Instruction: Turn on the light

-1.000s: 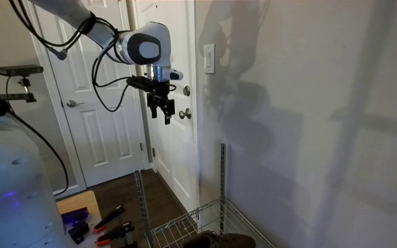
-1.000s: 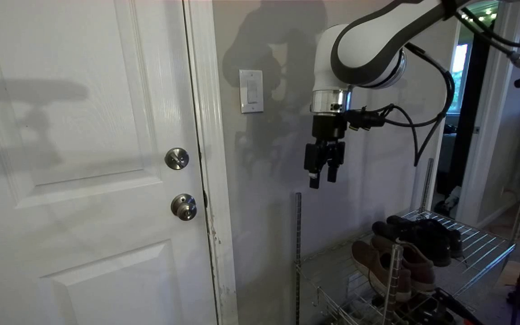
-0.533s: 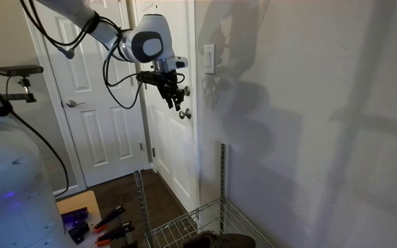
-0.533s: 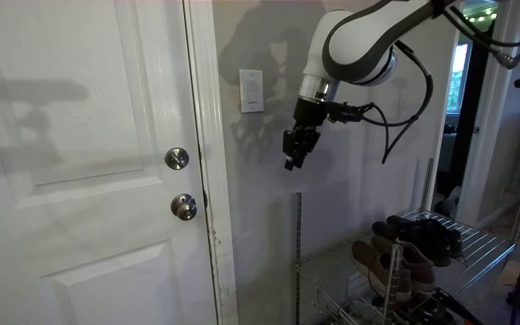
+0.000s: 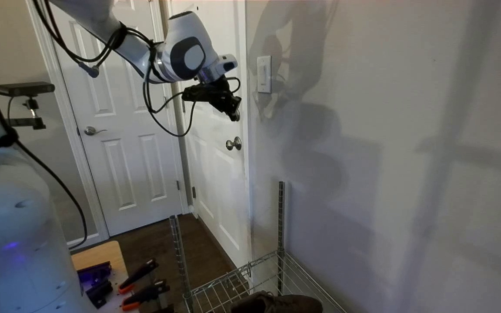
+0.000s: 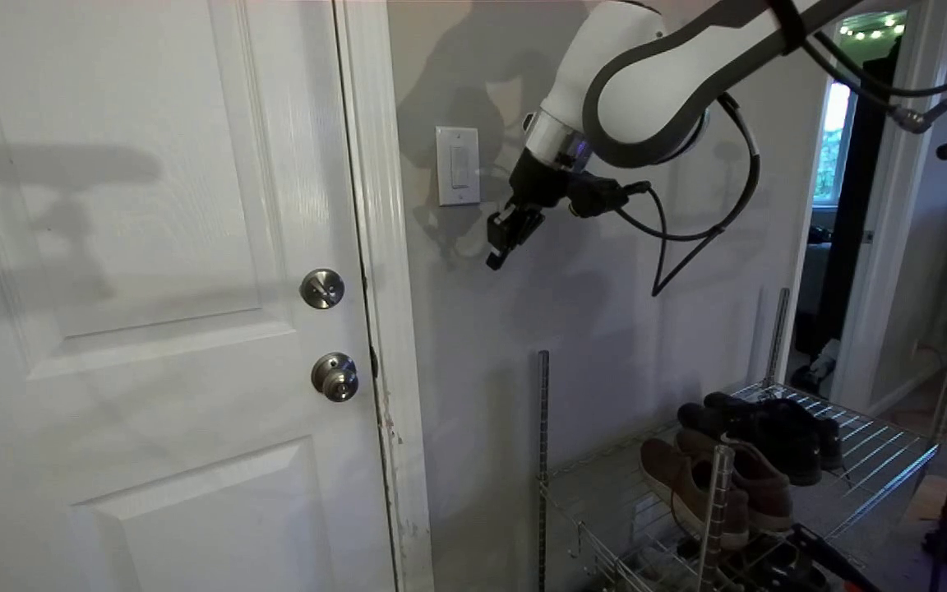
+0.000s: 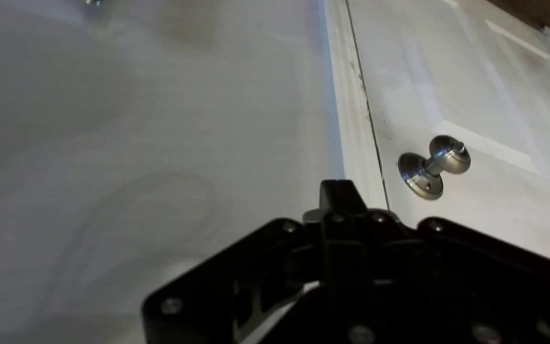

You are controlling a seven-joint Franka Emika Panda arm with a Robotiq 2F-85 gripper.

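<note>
- Hanging at a slant, the hand (image 6: pixel 496 260) sits lower than the light switch (image 6: pixel 458 166) and off to one side of it, near the plate but apart from it in both exterior views.
- Its fingers (image 7: pixel 342 198) are clenched together with nothing held between them; that leaves a blunt tip, which I judge well suited to pushing.
- The light switch is the white upright plate on the wall (image 5: pixel 407 174), beside the door frame (image 6: pixel 375 205) and higher than both the deadbolt (image 6: pixel 322 289) and the door knob (image 6: pixel 334 377).
- Done, as far as it can be judged: the arm (image 6: pixel 654 99) is at the right part of the wall, and the fingers are made ready for a press.
- Left: raising the hand to the height of the rocker (image 5: pixel 263 74), lining the tip up with it and pressing until it flips. No contact shows yet, so the main act is wholly ahead.
- Which way the rocker is tipped is too small to tell, and no lamp is in sight, so whether the light is on cannot be read.
- The wrist view takes in wall, door frame and door knob but not the light switch, so aiming will probably lean on the exterior views.
- One risk, to my mind: the fingertips scraping the wall before they reach the rocker.
</note>
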